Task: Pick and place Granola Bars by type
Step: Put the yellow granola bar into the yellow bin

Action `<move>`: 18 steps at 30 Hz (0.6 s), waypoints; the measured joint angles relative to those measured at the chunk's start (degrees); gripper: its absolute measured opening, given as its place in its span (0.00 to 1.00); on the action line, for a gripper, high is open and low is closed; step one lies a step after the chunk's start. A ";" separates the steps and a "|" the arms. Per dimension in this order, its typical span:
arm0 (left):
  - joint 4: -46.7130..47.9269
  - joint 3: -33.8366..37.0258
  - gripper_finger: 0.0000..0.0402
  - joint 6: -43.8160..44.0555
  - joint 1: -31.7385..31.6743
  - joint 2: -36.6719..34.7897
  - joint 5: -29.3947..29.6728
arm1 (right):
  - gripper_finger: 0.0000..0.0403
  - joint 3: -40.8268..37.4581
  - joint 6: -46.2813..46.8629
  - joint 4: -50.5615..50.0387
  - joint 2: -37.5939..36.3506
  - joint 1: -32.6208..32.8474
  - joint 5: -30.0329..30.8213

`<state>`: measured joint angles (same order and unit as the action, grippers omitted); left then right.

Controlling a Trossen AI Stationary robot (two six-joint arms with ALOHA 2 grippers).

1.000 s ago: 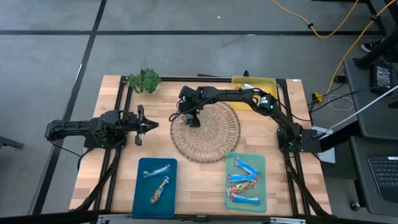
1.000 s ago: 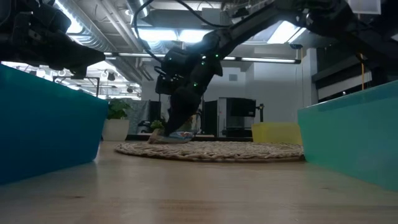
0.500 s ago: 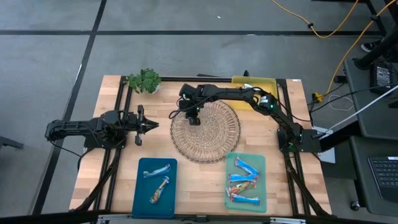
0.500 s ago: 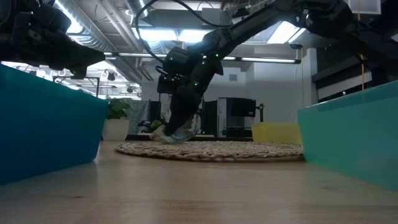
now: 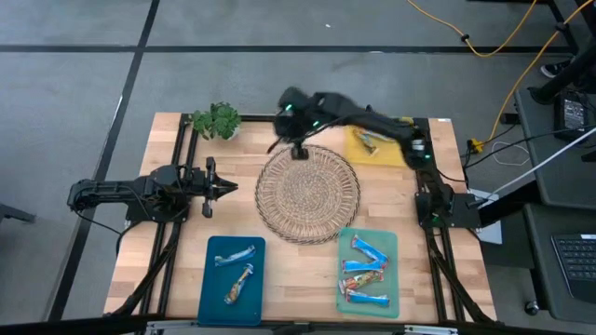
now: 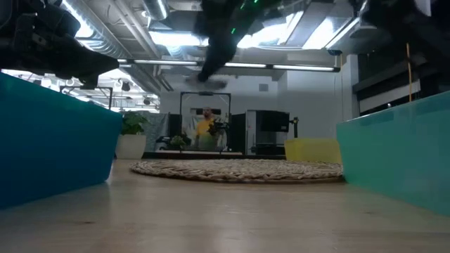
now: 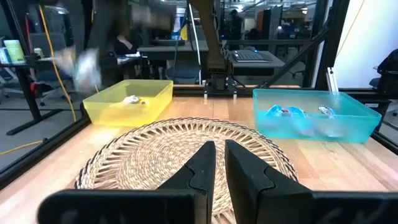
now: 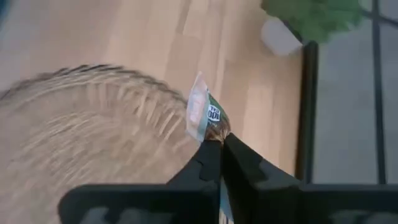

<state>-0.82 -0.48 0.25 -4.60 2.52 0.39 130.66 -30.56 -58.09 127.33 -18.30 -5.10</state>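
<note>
One granola bar (image 8: 207, 116), seemingly silver-wrapped, is clenched in the right tool (image 8: 219, 144) above the woven mat's (image 5: 308, 194) far edge, so the carry is underway and next needs its matching tray, likely the yellow tray (image 5: 402, 126).

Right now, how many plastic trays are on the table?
3: a blue tray at the near left, a green tray at the near right, and a yellow tray at the far right.
</note>
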 joint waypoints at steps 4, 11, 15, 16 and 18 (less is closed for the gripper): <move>-0.12 0.01 0.08 0.00 -0.01 -0.01 0.01 | 0.02 -0.01 2.75 -5.18 -5.85 -3.49 -1.63; -0.19 0.01 0.08 0.00 0.00 -0.01 0.02 | 0.04 -0.09 6.36 -14.99 -13.13 -10.88 -1.86; -0.17 0.01 0.08 0.02 0.00 0.00 0.03 | 0.02 -0.09 6.50 -21.39 -15.02 -15.47 -1.88; -0.17 0.01 0.08 0.00 0.00 0.00 0.03 | 0.02 -0.09 6.59 -23.32 -15.30 -16.77 -1.86; -0.19 0.01 0.08 0.00 0.00 0.00 0.03 | 0.02 -0.27 7.80 -26.62 -15.51 -19.42 -1.88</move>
<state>-1.01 -0.47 0.25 -4.60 2.52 0.43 130.38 -22.75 -84.71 111.82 -37.72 -6.98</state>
